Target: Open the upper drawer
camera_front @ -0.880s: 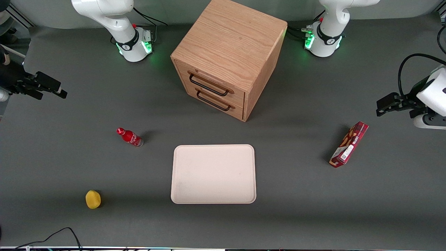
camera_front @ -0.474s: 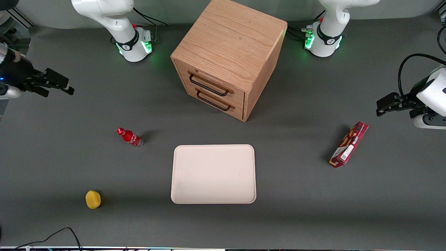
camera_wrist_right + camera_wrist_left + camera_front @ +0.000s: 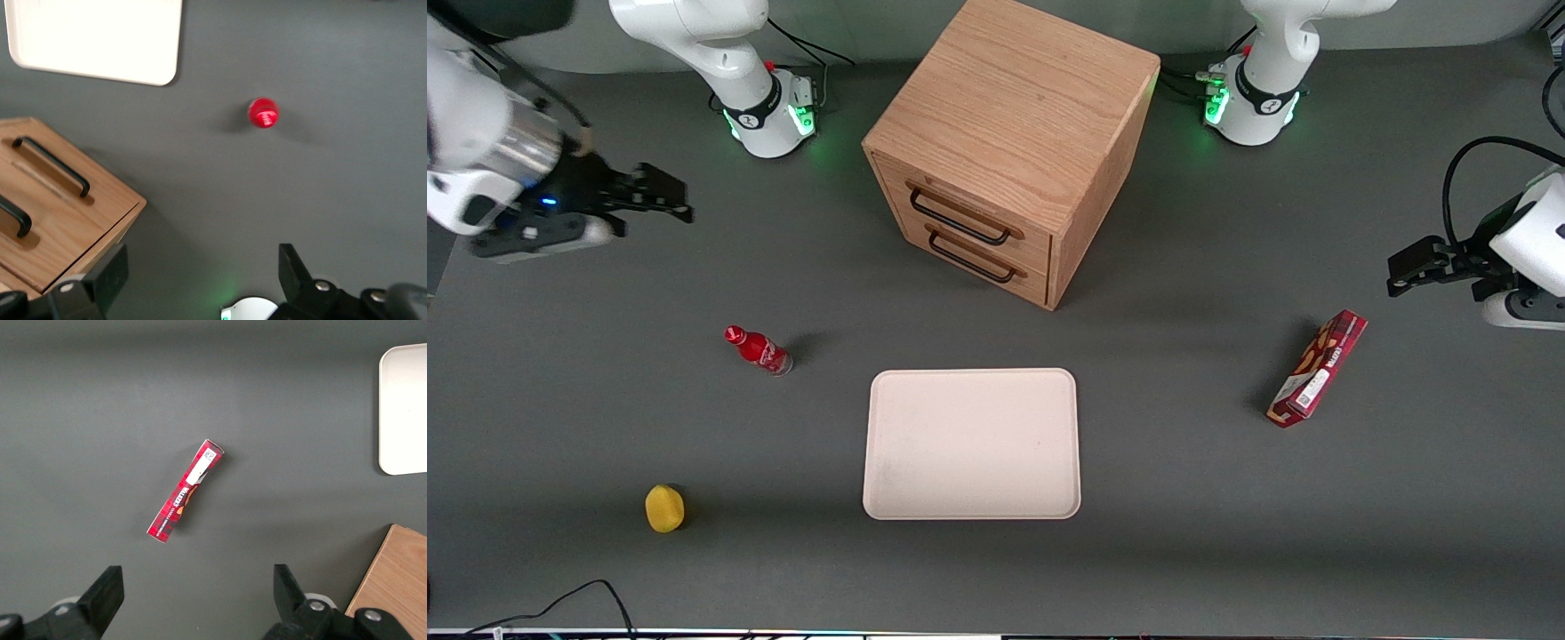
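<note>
The oak cabinet [image 3: 1014,107] stands on the grey table between the two arm bases. Its upper drawer [image 3: 947,197] sits flush with the cabinet front and carries a thin black bar handle [image 3: 959,219], just above the bottom drawer's matching handle [image 3: 971,259]. My right gripper [image 3: 665,194] hovers open and empty over the working arm's end of the table, well apart from the cabinet, fingers pointing down at the table. In the right wrist view the upper drawer's handle [image 3: 18,218] shows partly at the frame edge, and the gripper [image 3: 200,270] is open over bare table.
A cream tray [image 3: 971,443] lies nearer the front camera than the cabinet. A red bottle [image 3: 758,349] stands between the gripper and the tray. A yellow ball [image 3: 664,508] lies near the front edge. A red snack box [image 3: 1318,368] lies toward the parked arm's end.
My right gripper has swung in from the table's edge toward the cabinet, and more of the arm shows now. The drawers and the table objects have not moved.
</note>
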